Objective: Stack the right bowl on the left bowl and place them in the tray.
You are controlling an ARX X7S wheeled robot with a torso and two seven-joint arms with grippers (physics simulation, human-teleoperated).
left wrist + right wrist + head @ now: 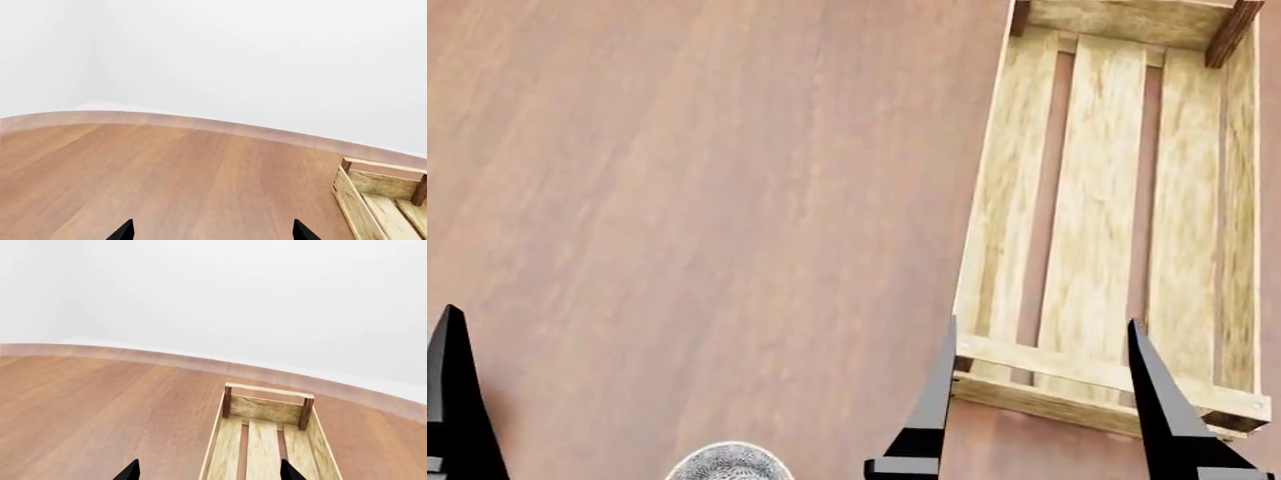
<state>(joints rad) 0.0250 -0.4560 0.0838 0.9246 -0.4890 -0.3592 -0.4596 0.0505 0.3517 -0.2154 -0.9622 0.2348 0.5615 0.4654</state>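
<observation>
The tray is a light-wood slatted crate lying empty on the table at the right of the head view. It also shows in the right wrist view and at the edge of the left wrist view. One grey speckled bowl peeks in at the bottom edge of the head view; the other bowl is out of view. My right gripper is open and empty over the tray's near end. My left gripper is open and empty, with one finger at the head view's bottom left.
The wooden table stretches left of the tray. Its curved far edge meets a plain white wall in both wrist views.
</observation>
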